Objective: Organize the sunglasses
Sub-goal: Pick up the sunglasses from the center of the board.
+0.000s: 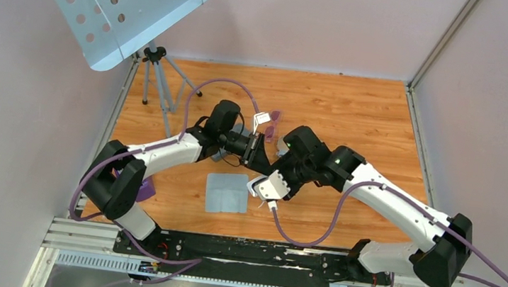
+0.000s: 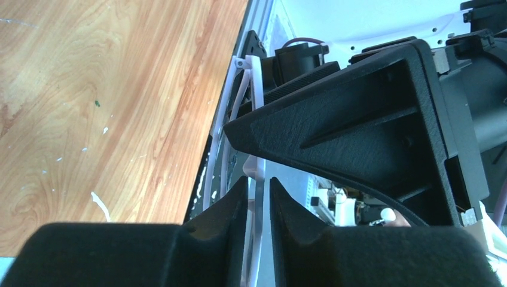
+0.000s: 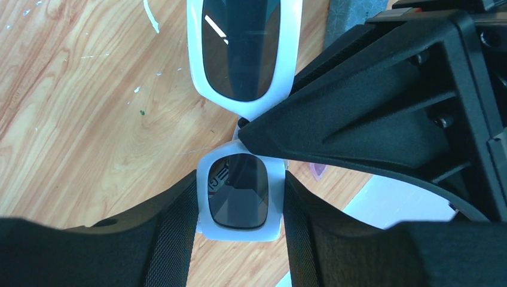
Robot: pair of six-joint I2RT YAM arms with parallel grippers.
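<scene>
A white-framed pair of sunglasses (image 1: 263, 121) with dark lenses hangs above the table between both arms. In the right wrist view my right gripper (image 3: 240, 197) is shut on one lens rim of the white sunglasses (image 3: 276, 72), its pads touching both sides. My left gripper (image 2: 258, 191) has its jaws slightly parted around the thin white temple (image 2: 251, 84), with slivers of light on either side. Both grippers meet mid-table, left gripper (image 1: 257, 142) and right gripper (image 1: 273, 153). A small purple-tinted pair of sunglasses (image 1: 274, 119) lies on the wood just behind them.
A flat grey-blue piece (image 1: 227, 192) lies on the wood in front of the arms. At the back left a perforated metal panel (image 1: 116, 1) stands on a tripod (image 1: 155, 76). A purple item (image 1: 148, 189) sits by the left arm's base. Walls close in the table.
</scene>
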